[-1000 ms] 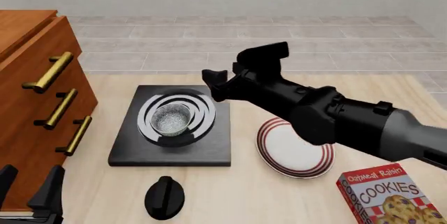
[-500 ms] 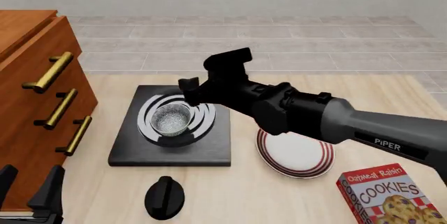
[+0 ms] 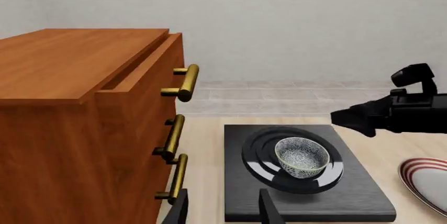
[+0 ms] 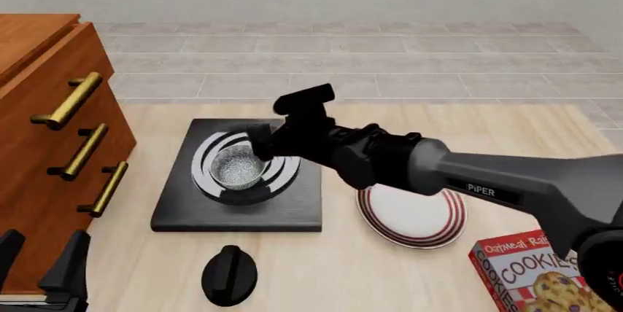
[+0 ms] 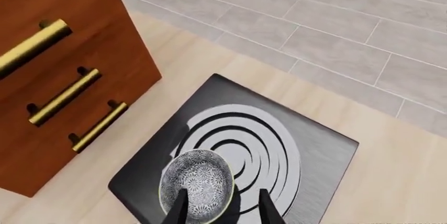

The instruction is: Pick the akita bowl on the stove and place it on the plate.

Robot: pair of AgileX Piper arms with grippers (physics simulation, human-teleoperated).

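The akita bowl [image 4: 238,165] stands upright on the burner rings of the black stove [image 4: 292,206], speckled grey-white inside. In the right wrist view the bowl [image 5: 197,184] sits just under my open right gripper [image 5: 222,211], its near rim between the fingers [image 5: 269,211]. From the front, my right gripper [image 4: 262,143] hovers at the bowl's back right edge, holding nothing. The red-ringed white plate [image 4: 428,235] lies right of the stove, partly under the right arm. My left gripper [image 4: 44,268] is open at the table's near left corner, far from the bowl [image 3: 302,156].
A wooden cabinet [image 4: 49,159] with brass handles stands left of the stove. A black round knob [image 4: 230,274] lies in front of the stove. A cookie box [image 4: 545,275] stands at the near right, beside the plate.
My right arm has swung left and lowered from above the stove's back right corner to just over the bowl on the stove. The bowl and left gripper have not moved.
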